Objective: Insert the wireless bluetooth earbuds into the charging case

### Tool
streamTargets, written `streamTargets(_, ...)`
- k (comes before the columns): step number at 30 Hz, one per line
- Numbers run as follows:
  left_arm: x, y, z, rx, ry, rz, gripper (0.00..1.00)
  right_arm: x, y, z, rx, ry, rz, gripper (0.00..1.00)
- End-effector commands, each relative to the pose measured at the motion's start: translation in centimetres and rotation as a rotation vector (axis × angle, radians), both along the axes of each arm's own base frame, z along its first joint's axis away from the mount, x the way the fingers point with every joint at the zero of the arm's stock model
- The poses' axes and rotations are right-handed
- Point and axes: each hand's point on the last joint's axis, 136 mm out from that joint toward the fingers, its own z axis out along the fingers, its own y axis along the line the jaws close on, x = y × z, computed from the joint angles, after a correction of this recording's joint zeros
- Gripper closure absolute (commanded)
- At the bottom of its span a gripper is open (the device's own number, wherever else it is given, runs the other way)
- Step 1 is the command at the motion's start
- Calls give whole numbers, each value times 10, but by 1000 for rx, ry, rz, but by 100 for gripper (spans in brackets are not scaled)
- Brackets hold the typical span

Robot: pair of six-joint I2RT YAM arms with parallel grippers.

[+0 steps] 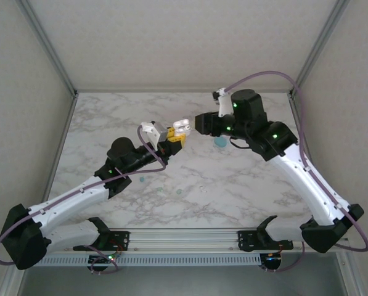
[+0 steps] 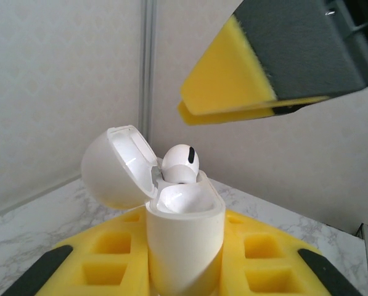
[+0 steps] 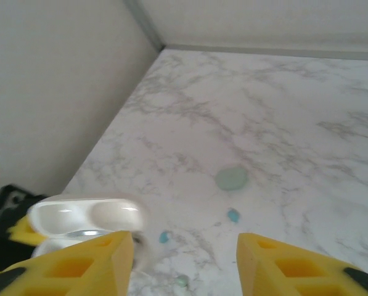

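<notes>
My left gripper is shut on a white charging case, held upright between its yellow pads above the table. The lid is flipped open to the left. One white earbud sits in the case with its head poking out; the well beside it shows no bud. My right gripper hovers just right of the case, open with nothing between its fingers; one of its fingers hangs over the case. Two teal-blue spots and two mint ones lie on the marble below.
A mint-green oval patch lies on the marble table under the right arm. Small teal spots lie near the left arm's forearm. Walls with metal frame posts close in the table at the back and sides.
</notes>
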Motion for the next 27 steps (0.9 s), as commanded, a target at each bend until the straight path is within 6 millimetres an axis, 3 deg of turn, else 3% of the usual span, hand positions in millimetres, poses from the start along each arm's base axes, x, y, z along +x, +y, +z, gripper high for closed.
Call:
streamTargets(1, -8, 10, 10, 1, -51, 18, 89, 13, -64, -34, -96, 99, -288, 53)
streamTargets(2, -9, 13, 9, 3, -52, 27, 89, 14, -77, -56, -125, 168, -335, 53)
streamTargets(4, -11, 21, 10, -2, -59, 51, 89, 9, -82, -100, -151, 326, -327, 53)
streamTargets(10, -21, 41, 11, 12, -81, 101, 89, -35, -56, -218, -270, 729, -144, 53)
streamTargets(12, -23, 47, 10, 6, -86, 114, 89, -46, -52, -245, -346, 771, -123, 52)
streamTargets(18, -27, 55, 12, -7, -95, 131, 89, -68, -30, -295, -573, 782, 57, 48)
streamTargets(24, -29, 58, 13, -3, -103, 140, 89, -65, -27, -320, -738, 753, 122, 47)
streamTargets(27, -29, 59, 12, -3, -101, 143, 89, -69, -14, -326, -772, 740, 175, 49)
